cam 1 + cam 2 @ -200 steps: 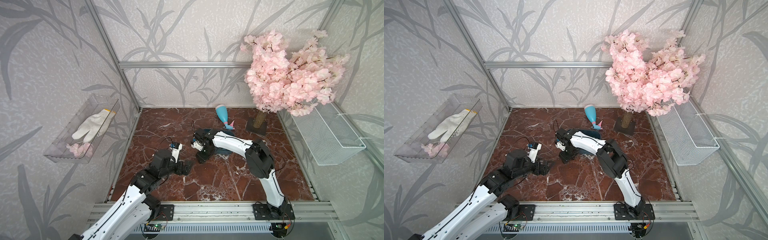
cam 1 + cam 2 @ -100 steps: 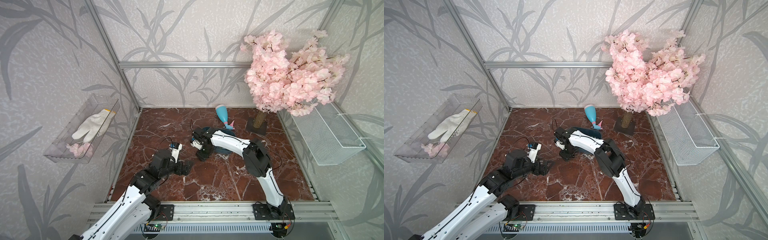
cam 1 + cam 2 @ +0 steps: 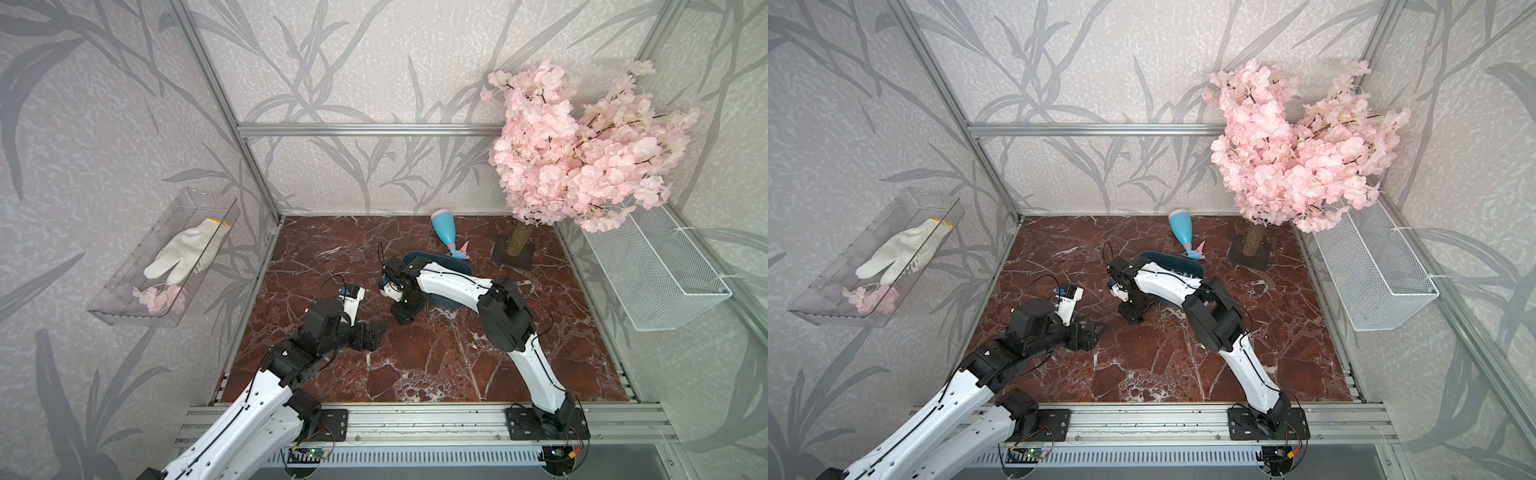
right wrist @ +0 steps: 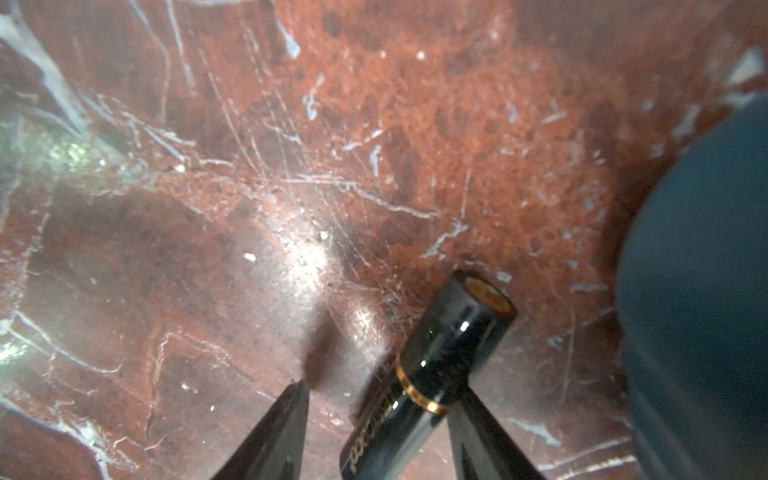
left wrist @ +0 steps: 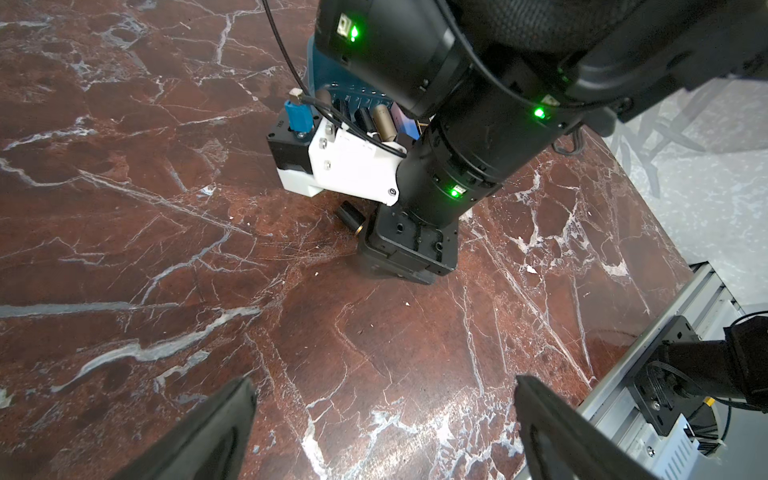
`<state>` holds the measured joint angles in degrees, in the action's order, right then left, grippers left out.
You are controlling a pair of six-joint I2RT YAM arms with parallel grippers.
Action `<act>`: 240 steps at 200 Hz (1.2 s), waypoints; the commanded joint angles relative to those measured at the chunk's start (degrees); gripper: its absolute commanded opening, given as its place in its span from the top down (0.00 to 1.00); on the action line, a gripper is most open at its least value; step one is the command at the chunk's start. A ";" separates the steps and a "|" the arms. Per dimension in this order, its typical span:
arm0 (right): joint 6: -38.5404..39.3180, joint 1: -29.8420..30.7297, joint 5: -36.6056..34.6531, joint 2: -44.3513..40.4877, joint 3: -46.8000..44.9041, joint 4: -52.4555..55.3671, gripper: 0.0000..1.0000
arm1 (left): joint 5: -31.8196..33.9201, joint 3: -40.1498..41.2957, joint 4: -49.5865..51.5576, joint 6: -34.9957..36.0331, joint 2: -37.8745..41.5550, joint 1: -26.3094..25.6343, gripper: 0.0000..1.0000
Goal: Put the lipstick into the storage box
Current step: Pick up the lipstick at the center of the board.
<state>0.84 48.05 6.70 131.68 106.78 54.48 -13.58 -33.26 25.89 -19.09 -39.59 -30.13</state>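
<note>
**Red-brown marble, with the lipstick lying between the right fingers**

**Top views.** In both top views the right gripper point(image 3: 402, 316) points down onto the marble table point(image 3: 415, 374). It stands at the near-left corner of the storage box point(image 3: 411, 256), a dark teal tub in the middle of the table, towards the far side. The lipstick cannot be made out here. The left gripper point(image 3: 374, 332) hangs well above the table, to the left of the right one and nearer, apart from it. A light blue bottle point(image 3: 442, 226) lies on its side just beyond the tub.

**Left wrist view.** The two fingers of the left gripper point(image 5: 384, 382) stand wide apart, with only bare marble between them. Farther off, the black lipstick point(image 5: 351, 216) lies on the table, one end showing beside the right gripper's body. The storage box point(image 5: 312, 75) holds several dark tubes point(image 5: 365, 118) and a bronze tube point(image 5: 382, 122).

**Right wrist view.** The lipstick point(image 4: 436, 365), black with a gold band, lies flat on the marble between the fingers of the right gripper point(image 4: 380, 388). One finger meets it. The other finger point(image 4: 282, 428) stands clear, with marble showing in the gap, so the jaws are parted and not clamped. The storage box point(image 4: 706, 291) wall is near the lipstick's gold-capped end, not touching.
</note>
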 commanded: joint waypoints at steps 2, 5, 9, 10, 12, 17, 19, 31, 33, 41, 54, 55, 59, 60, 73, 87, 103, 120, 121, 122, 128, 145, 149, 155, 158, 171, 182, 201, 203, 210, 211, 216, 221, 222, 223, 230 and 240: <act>-1.29 0.02 0.25 1.30 0.56 1.33 0.47 | -0.51 -0.23 -0.01 0.37 -0.31 0.47 0.00; -1.47 0.02 -0.02 1.42 0.73 1.41 0.48 | -0.50 -0.23 -0.04 0.37 -0.40 0.50 0.00; -1.66 0.02 -0.31 1.64 1.00 1.67 0.49 | -0.57 -0.36 -0.05 0.37 -0.40 0.47 0.00; -1.64 0.02 -0.34 1.69 1.07 1.72 0.50 | -0.57 -0.34 -0.05 0.37 -0.44 0.49 0.00; -1.70 0.02 -0.43 1.77 1.24 1.82 0.50 | -0.57 -0.32 -0.12 0.33 -0.47 0.46 0.00; -1.89 0.02 -0.59 2.01 1.55 2.02 0.52 | -0.64 -0.36 -0.19 0.42 -0.61 0.44 0.00; -2.04 0.02 -0.61 2.01 1.56 2.05 0.53 | -0.61 -0.37 -0.22 0.43 -0.65 0.45 0.00; -2.53 0.02 -0.63 2.18 1.93 2.09 0.57 | -0.57 -0.49 -0.40 0.54 -0.84 0.48 0.00; -2.62 0.02 -0.63 2.20 1.94 2.01 0.58 | -0.57 -0.54 -0.40 0.55 -0.88 0.46 0.00; -2.92 0.02 -0.72 2.14 2.09 1.89 0.62 | -0.58 -0.71 -0.40 0.70 -1.01 0.47 0.00; -3.34 0.02 -0.63 1.97 2.20 1.74 0.68 | -0.61 -0.92 -0.41 0.89 -1.32 0.52 0.00; -3.32 0.02 -0.63 1.94 2.20 1.76 0.68 | -0.59 -0.93 -0.41 0.90 -1.34 0.56 0.00; -3.43 -0.01 -0.59 1.92 2.28 1.85 0.70 | -0.63 -0.98 -0.40 0.90 -1.31 0.57 0.00; -3.45 0.01 -0.57 1.92 2.33 1.86 0.70 | -0.60 -0.96 -0.40 0.90 -1.29 0.54 0.00; -3.61 0.02 -0.55 1.93 2.76 1.97 0.74 | -0.66 -0.91 -0.51 0.83 -1.41 0.58 0.00; -3.74 0.03 -0.55 1.96 3.16 2.47 0.77 | -0.68 -0.85 -0.80 0.92 -1.35 0.55 0.00; -4.08 0.02 -0.38 1.64 3.26 2.61 0.79 | -0.64 -0.76 -1.10 0.90 -1.44 0.59 0.00; -4.81 0.02 0.20 0.80 3.14 2.59 0.79 | -0.57 -0.69 -1.36 0.90 -1.49 0.58 0.00; -4.85 0.02 0.27 0.70 3.16 2.58 0.79 | -0.57 -0.68 -1.36 0.90 -1.51 0.59 0.00; -4.91 0.02 0.30 0.69 3.16 2.57 0.79 | -0.61 -0.68 -1.37 0.90 -1.48 0.55 0.00; -5.20 0.02 0.62 0.33 3.17 2.58 0.80 | -0.52 -0.67 -1.45 0.90 -1.37 0.57 0.00; -6.64 0.02 1.67 -1.19 3.46 2.67 0.80 | -0.09 -0.67 -1.69 0.90 -1.11 0.55 0.00; -6.97 0.02 2.00 -1.60 3.59 2.74 0.79 | 0.02 -0.65 -1.78 0.82 -0.96 0.58 0.00; -7.56 0.02 2.53 -2.25 3.87 2.80 0.79 | 0.28 -0.69 -1.89 0.90 -0.73 0.60 0.00; -7.83 0.02 2.78 -2.50 4.06 2.82 0.79 | 0.45 -0.67 -1.97 0.90 -0.60 0.59 0.00; -9.15 -0.04 3.79 -3.88 4.85 3.07 0.79 | 1.18 -0.85 -2.30 1.19 0.06 0.60 0.00; -10.33 -0.06 4.64 -4.86 5.74 3.40 0.79 | 1.82 -1.02 -2.63 1.55 0.74 0.58 0.00; -12.06 -0.06 6.00 -5.91 7.91 4.67 0.80 | 2.33 -1.61 -3.04 2.28 1.65 0.60 0.00; -12.22 -0.06 6.08 -5.97 8.24 4.94 0.79 | 2.40 -1.72 -3.06 2.36 1.70 0.60 0.00; -12.81 -0.06 6.22 -6.17 9.33 5.78 0.79 | 2.62 -1.96 -3.15 2.56 2.03 0.68 0.00; -12.89 -0.06 6.27 -6.26 9.46 5.93 0.79 | 2.61 -2.02 -3.18 2.61 2.09 0.68 0.00; -13.26 -0.11 6.35 -6.39 10.25 6.50 0.79 | 2.79 -2.22 -3.29 2.72 2.30 0.66 0.00; -13.67 -0.13 6.39 -6.56 11.08 7.10 0.79 | 3.01 -2.42 -3.53 2.74 2.61 0.67 0.00; -13.76 -0.14 6.39 -6.63 11.21 7.20 0.79 | 2.98 -2.47 -3.59 2.74 2.64 0.68 0.00; -13.85 -0.15 6.40 -6.66 11.37 7.26 0.79 | 3.05 -2.54 -3.62 2.74 2.71 0.68 0.00; -14.38 -0.24 6.49 -6.95 12.43 8.12 0.80 | 3.32 -2.82 -3.99 2.87 3.14 0.67 0.00; -15.32 -0.54 6.48 -7.50 13.69 8.86 0.79 | 3.70 -3.27 -4.57 3.22 3.69 0.69 0.00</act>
<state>-11.18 48.03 12.01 127.92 117.32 59.07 -11.62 -33.74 23.79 -17.54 -37.56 -29.85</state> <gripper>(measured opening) 0.238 0.997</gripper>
